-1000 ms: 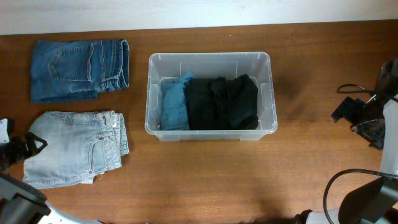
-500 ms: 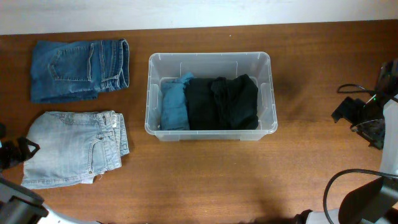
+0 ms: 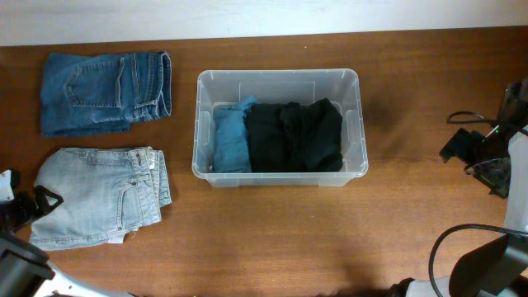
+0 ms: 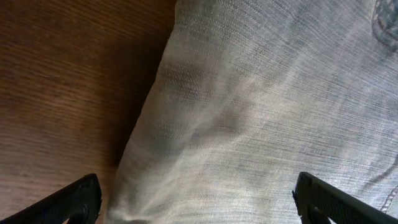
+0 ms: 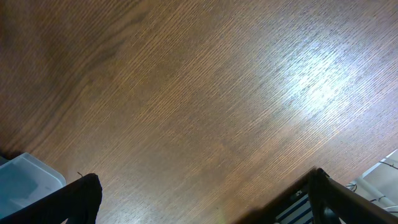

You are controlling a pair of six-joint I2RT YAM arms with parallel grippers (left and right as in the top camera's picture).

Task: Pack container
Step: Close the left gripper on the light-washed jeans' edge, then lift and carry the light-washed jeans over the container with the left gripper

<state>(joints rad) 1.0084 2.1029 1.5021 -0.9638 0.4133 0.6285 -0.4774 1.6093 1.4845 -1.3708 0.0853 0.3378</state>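
Both jaws gape wide, the container point(image 3: 279, 74) well apart between them.

container point(image 3: 279, 74): one
jeans left of container: two, dark blue pair point(image 3: 103, 91), pale pair point(image 3: 99, 196)
clothes inside container: one teal piece point(image 3: 231, 140), one black bundle point(image 3: 297, 136)

The worktop point(image 3: 247, 231) was grained brown wood with a soft sheen. The container point(image 3: 278, 79) was clear, smooth plastic. The light jeans point(image 4: 261, 112) were woven matt denim.
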